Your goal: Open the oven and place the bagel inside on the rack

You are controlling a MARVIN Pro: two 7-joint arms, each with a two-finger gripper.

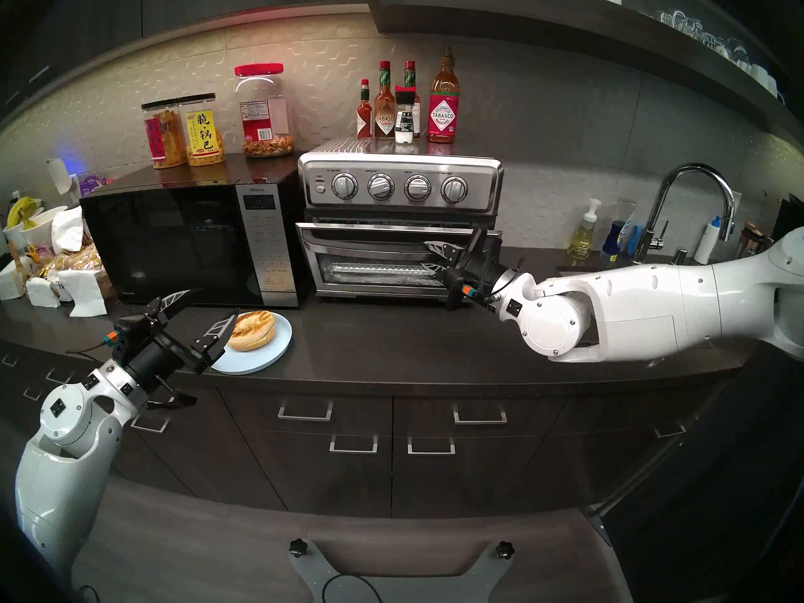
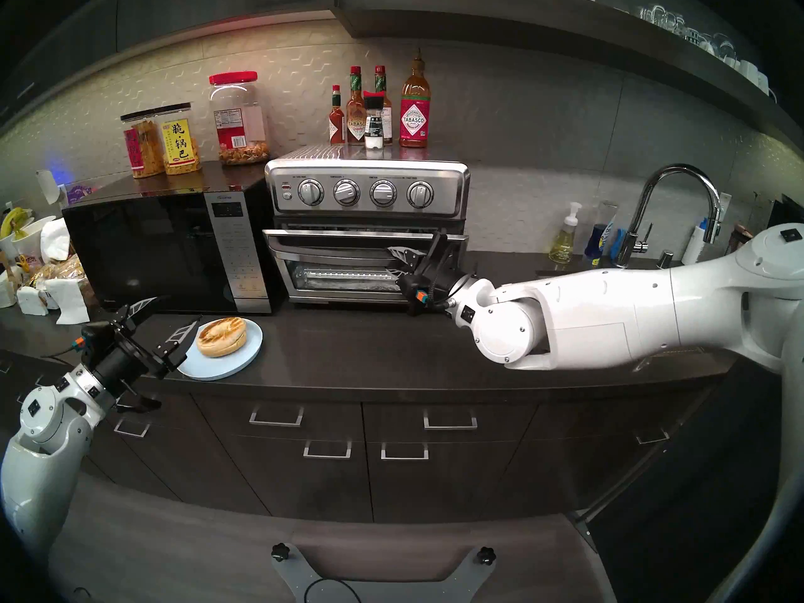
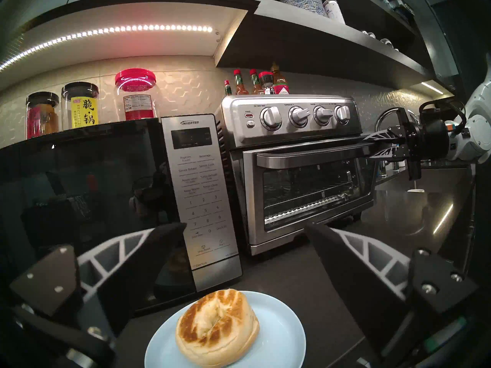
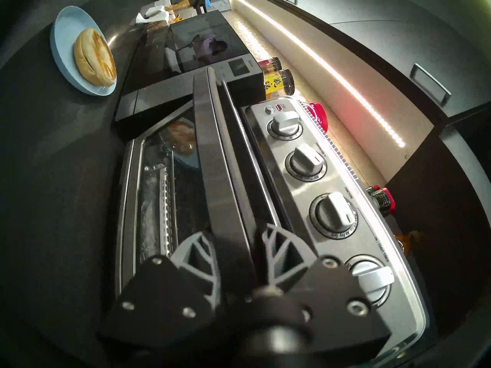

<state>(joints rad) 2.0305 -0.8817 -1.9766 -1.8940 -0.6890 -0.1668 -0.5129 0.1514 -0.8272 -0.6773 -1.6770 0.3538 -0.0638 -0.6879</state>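
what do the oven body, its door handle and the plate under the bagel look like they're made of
The oven body looks like brushed stainless steel: silvery, with soft streaked reflections. Its door handle appears to be brushed steel too, with a satin sheen. The plate looks like glazed ceramic or melamine: smooth, pale blue, evenly glossy. The bagel is bread, toasted brown.
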